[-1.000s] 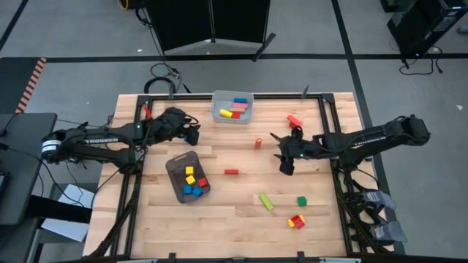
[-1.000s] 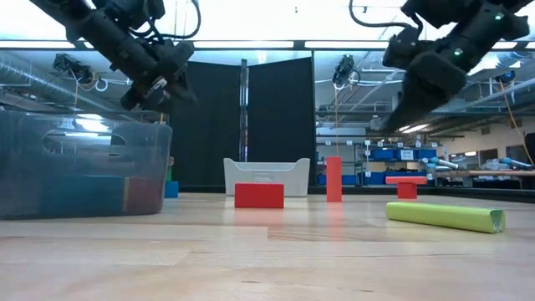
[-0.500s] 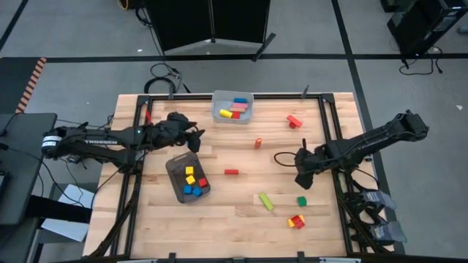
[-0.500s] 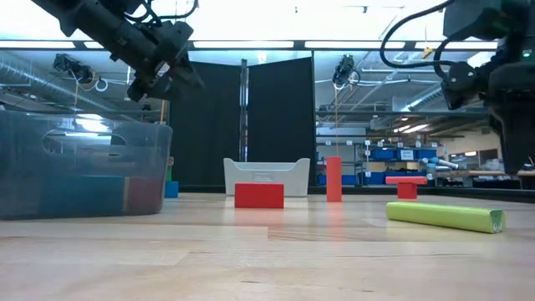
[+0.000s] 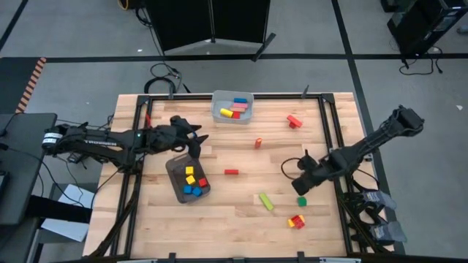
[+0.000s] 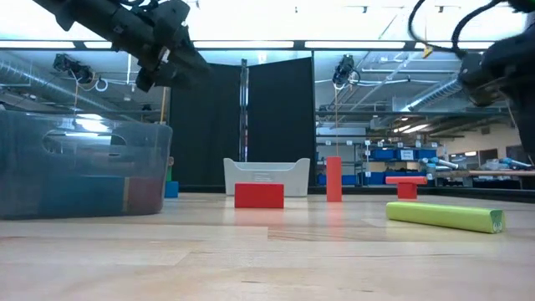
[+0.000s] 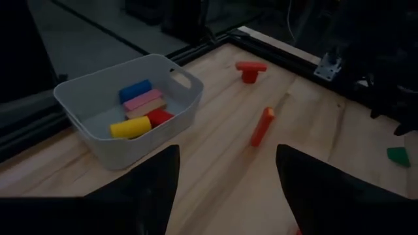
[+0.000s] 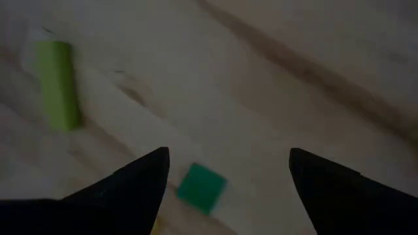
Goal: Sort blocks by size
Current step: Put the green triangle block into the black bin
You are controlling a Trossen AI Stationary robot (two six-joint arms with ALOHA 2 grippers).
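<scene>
**Reaching for the little green cube**

Right gripper (image 5: 301,184) low over the table near the right side, fingers spread wide apart, nothing held. Just past the fingertips: a small green cube (image 8: 201,187), flat on the wood, with a long green bar (image 8: 59,83) lying close by. A red and yellow clump of blocks (image 5: 296,221) a bit nearer the front edge.

Left gripper (image 5: 196,141) up in the air by the dark tray (image 5: 172,166), fingers apart too, empty. Small cubes already in that tray: yellow, red and blue. Longer bars, blue, pink, yellow and red, in the light bin (image 7: 85,98) at the back. More red blocks out on the table: a flat one (image 5: 231,172) in the middle, a standing one (image 7: 262,126), and a T-shaped pair (image 7: 250,68) near the back.

Step in hand, most likely: picking up the green cube. Next move: on toward the front edge, then down, one finger on each side, squeeze gently, lift. Then over to the tray with the other small ones. Easy to nudge the cube away if off centre.
</scene>
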